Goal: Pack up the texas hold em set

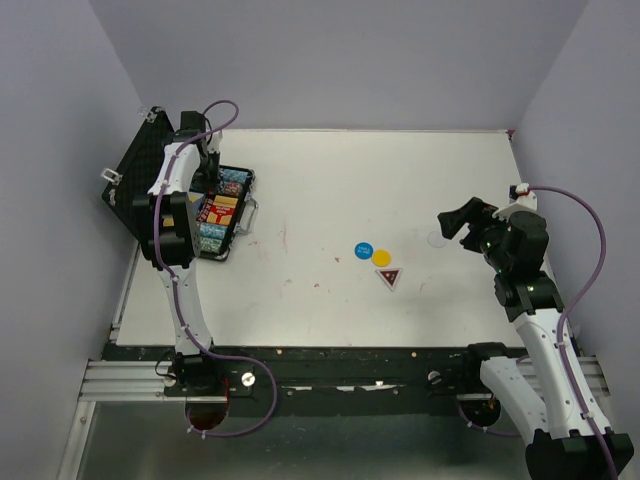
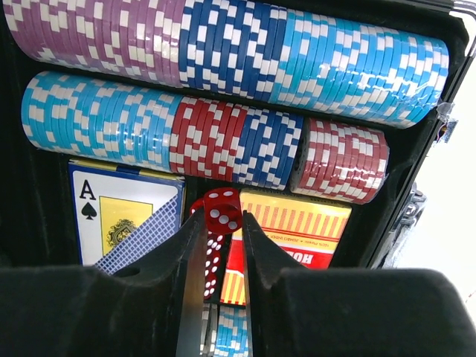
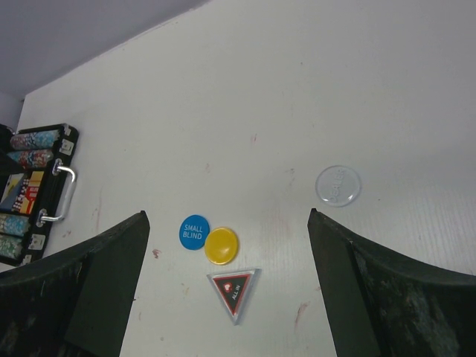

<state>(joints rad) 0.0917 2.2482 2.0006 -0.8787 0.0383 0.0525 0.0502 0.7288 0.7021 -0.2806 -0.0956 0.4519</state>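
The black case (image 1: 225, 212) lies open at the left edge of the white table (image 1: 330, 180). Its lid (image 1: 135, 175) stands raised on the far-left side, and its silver handle (image 3: 59, 195) faces the table's middle. The left gripper (image 2: 222, 223) hangs right over the open tray with its fingers drawn close, pinching a single red die (image 2: 223, 211) with white pips above other dice lying in the tray.

Behind the dice lie the chips (image 2: 223, 52) in two rows. The far row runs purple, dark blue and light blue, and the nearer one runs light blue, red, dark blue and red. Below them sit two card decks. One deck (image 2: 123, 216) shows an ace of spades marked "A". On the red-and-yellow box (image 2: 305, 227) only the letters "HO" can be read. The pinched die sits over the gap between the two decks; I cannot tell whether it touches the tray.

The right gripper (image 3: 227, 214) hovers over the right half of the table with its fingers spread wide and nothing between them. Four pieces lie loose below it, well apart from the case:
- a blue disc (image 3: 193, 232) printed "SMALL BLIND"
- a yellow disc (image 3: 222, 245) touching the blue one, with no legible writing
- a dark triangular token (image 3: 233, 285) with a whitish border, marked "ALL IN", just beside the yellow disc on its near side
- a clear disc (image 3: 338, 185) set off to the right, whose raised lettering is too faint to read
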